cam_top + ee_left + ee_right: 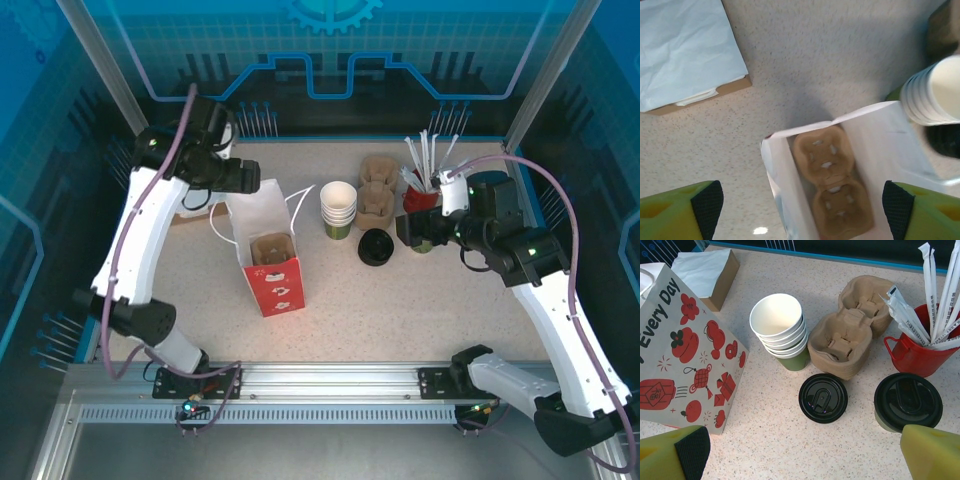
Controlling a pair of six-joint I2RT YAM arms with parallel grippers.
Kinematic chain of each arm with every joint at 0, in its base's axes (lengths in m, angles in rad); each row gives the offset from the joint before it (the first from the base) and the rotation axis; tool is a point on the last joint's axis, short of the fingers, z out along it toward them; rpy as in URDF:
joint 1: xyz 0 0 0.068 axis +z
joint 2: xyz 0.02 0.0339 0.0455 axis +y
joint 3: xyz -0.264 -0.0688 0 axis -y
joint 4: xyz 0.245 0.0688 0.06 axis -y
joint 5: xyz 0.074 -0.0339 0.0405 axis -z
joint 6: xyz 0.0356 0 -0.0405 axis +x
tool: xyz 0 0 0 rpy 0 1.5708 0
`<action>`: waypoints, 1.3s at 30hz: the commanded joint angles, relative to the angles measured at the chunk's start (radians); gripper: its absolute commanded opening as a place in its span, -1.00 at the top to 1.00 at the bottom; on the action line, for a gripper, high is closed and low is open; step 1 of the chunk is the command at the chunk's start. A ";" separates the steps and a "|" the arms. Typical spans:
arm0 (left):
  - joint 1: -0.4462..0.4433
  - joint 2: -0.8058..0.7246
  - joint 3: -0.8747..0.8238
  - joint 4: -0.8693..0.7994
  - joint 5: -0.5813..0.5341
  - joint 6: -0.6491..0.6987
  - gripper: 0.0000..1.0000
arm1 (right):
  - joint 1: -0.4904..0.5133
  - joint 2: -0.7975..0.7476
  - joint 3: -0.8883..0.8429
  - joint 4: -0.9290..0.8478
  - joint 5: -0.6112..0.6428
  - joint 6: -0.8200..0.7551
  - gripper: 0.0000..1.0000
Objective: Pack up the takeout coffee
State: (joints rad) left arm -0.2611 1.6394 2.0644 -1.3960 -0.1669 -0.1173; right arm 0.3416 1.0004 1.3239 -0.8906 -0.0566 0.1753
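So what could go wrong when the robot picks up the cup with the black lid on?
1. The lidded cup stands right beside the red cup of straws, so the open right fingers might knock the straws over while closing in.
2. The paper bag is narrow. The cup has to land in a pocket of the carrier inside it, or it could catch the bag's edge and tip.

Can't see much of the coffee cup [880, 422], tucked under its black lid [908, 401] and behind a finger [932, 452] of the right end effector [802, 454], nor the bits of the cup stack [932, 92], paper bag [880, 145] and straws [910, 320] cut off by picture edges.
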 commanded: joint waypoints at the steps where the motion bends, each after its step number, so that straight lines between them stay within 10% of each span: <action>1: 0.015 0.059 0.031 -0.034 0.028 0.203 -0.77 | 0.014 -0.013 0.006 -0.010 -0.015 -0.033 -1.00; 12: 0.033 0.213 0.095 -0.044 0.253 0.290 -0.68 | 0.016 -0.030 0.005 -0.034 -0.002 -0.068 -1.00; 22: 0.018 0.246 0.117 -0.066 0.290 0.255 0.39 | 0.015 -0.046 -0.004 -0.034 0.009 -0.069 -1.00; 39: -0.094 0.257 0.198 -0.132 0.276 -0.054 1.00 | -0.047 0.030 0.037 -0.162 0.141 -0.067 -1.00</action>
State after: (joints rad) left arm -0.3599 1.8851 2.2246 -1.5002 0.0883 -0.1013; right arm 0.3187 1.0233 1.3300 -0.9974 0.0425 0.1184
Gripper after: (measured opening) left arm 0.046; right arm 0.999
